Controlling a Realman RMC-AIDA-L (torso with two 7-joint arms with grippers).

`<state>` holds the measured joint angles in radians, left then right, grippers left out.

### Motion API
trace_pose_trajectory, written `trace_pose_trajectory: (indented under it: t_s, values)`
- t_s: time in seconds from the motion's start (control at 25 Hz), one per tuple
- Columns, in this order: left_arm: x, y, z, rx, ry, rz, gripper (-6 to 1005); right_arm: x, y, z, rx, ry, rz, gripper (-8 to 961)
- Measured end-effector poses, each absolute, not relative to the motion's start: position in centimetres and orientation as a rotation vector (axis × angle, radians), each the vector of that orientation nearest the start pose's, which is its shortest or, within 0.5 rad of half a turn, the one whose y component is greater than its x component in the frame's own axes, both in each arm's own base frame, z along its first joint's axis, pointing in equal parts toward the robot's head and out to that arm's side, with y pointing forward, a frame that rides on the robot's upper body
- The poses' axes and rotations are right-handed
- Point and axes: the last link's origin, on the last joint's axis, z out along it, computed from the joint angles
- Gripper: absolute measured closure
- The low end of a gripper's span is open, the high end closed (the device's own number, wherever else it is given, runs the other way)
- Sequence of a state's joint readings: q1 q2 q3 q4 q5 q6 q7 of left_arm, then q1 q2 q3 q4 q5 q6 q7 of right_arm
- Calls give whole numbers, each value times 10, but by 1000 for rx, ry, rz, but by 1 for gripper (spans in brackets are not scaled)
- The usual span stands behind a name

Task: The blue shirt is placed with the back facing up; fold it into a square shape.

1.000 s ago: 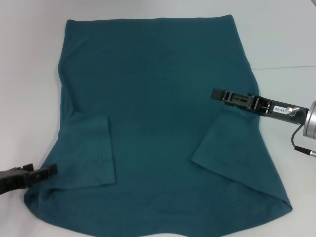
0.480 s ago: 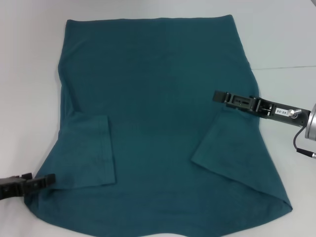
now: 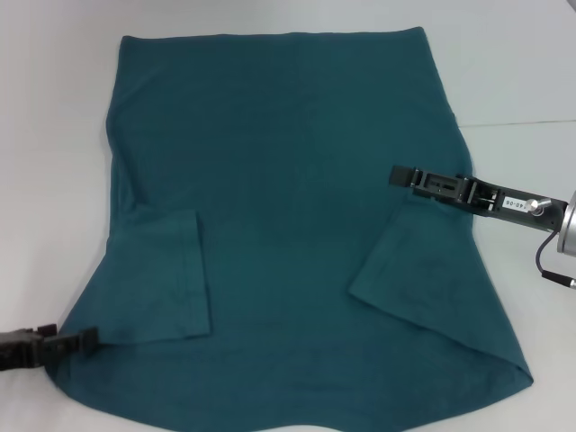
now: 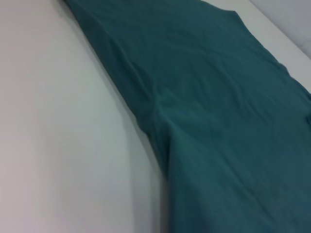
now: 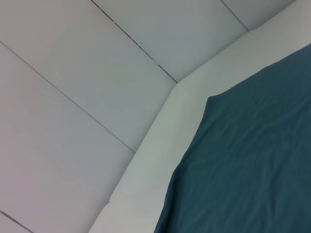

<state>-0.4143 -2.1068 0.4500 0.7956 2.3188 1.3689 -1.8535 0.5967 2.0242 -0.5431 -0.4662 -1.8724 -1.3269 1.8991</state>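
The blue shirt lies flat on the white table, plain side up, hem at the far end. Its left sleeve and right sleeve are folded inward over the body. My left gripper is at the shirt's near left edge, low by the shoulder corner. My right gripper reaches in from the right, over the shirt's right side just above the folded sleeve. The left wrist view shows the blue shirt and its side edge. The right wrist view shows the blue shirt near a far corner.
The white table extends left and right of the shirt. A seam line runs across it at the right. In the right wrist view the table's far edge borders grey floor panels.
My left gripper has moved toward the near edge and slightly left along the shirt's border. My right gripper has shifted a little to the right and nearer. The shirt has not moved.
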Motion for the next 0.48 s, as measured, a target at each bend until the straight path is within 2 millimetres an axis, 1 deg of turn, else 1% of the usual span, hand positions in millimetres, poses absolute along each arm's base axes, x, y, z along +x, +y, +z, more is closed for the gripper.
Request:
trace_pose_trajectory:
  t_s: [0.16, 0.48]
  values:
    - [-354, 303, 30, -2252, -1396, -389, 111, 279, 373, 18, -2173, 1467, 1002, 26]
    - [-353, 303, 31, -2262, -1396, -378, 111, 279, 373, 18, -2174, 1467, 1003, 26]
